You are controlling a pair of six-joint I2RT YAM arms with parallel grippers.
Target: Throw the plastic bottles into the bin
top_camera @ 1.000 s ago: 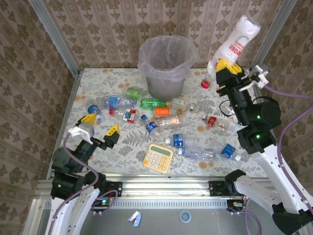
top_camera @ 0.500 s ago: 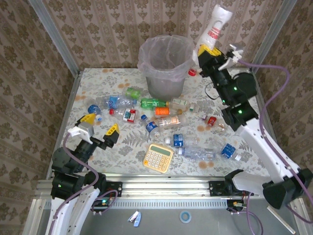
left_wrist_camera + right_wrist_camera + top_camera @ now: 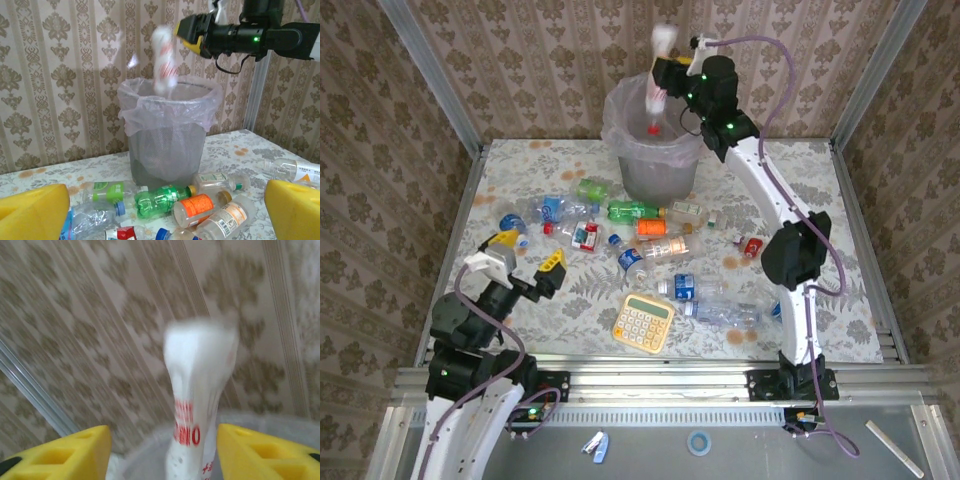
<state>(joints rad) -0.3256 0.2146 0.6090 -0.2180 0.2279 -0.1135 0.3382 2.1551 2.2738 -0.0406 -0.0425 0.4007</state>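
Gaping round bag-lined bin [image 3: 167, 155] under crumpled white plastic bottle [image 3: 162, 65].

Bright, even, diffuse from above in top view. Soft, short shadows under bottles [image 3: 665, 248] on table [image 3: 520, 170]. Heavy motion smear on white bottle [image 3: 660, 62] over bin [image 3: 620, 130]: pale streak, red label a blot. Same smear in left wrist view; bin and far wallpaper [image 3: 60, 75] sharp there, faint shadow on wallpaper left of bin, left fingers [image 3: 32, 212] soft at near corners. Right wrist view blurred throughout: wallpaper streaked, white bottle ghosted, right fingers [image 3: 60, 455] least smeared.
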